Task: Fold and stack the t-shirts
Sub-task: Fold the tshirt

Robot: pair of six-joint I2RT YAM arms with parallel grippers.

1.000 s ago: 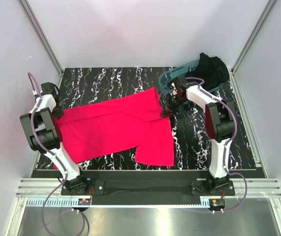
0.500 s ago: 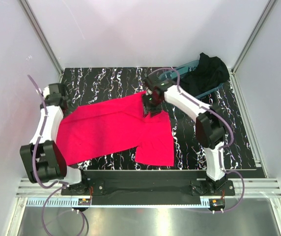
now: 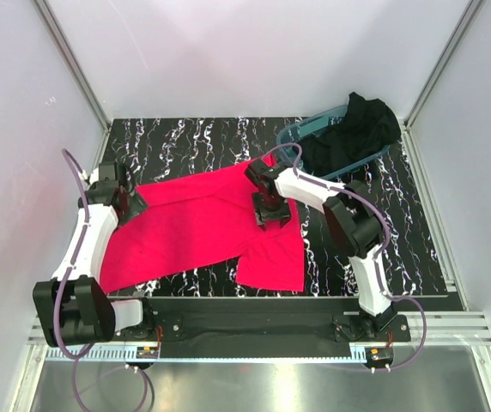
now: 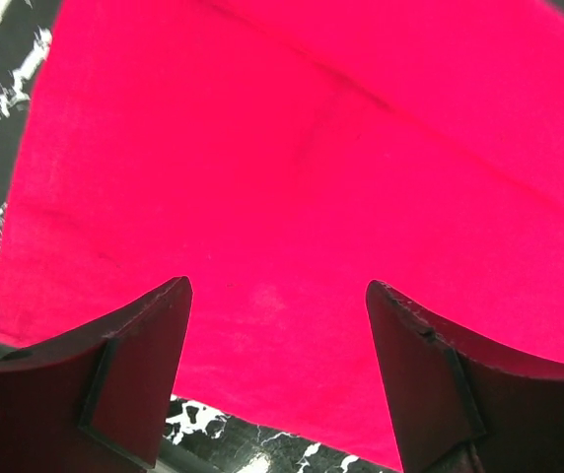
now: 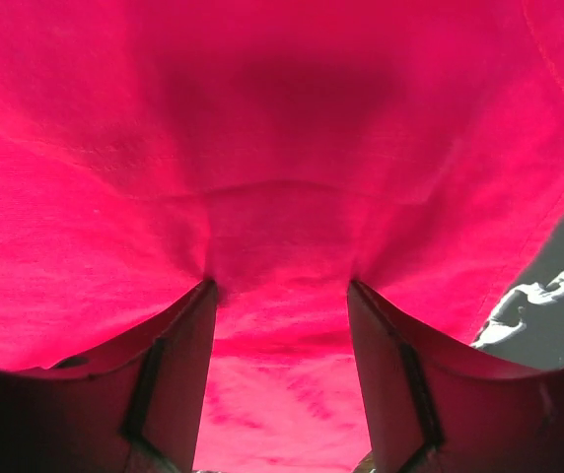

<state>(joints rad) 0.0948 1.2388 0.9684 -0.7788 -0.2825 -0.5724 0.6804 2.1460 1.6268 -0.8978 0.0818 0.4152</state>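
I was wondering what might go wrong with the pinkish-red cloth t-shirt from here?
The right gripper straddles a pucker in the pinkish-red cloth t-shirt; closing may bunch it rather than fold cleanly. The left gripper, open near the shirt's edge, may miss the hem and scrape the black marbled table.

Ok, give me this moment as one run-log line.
left gripper: open over red t-shirt edge | right gripper: open, tips on red cloth | black t-shirt: heaped in tub, unfolded
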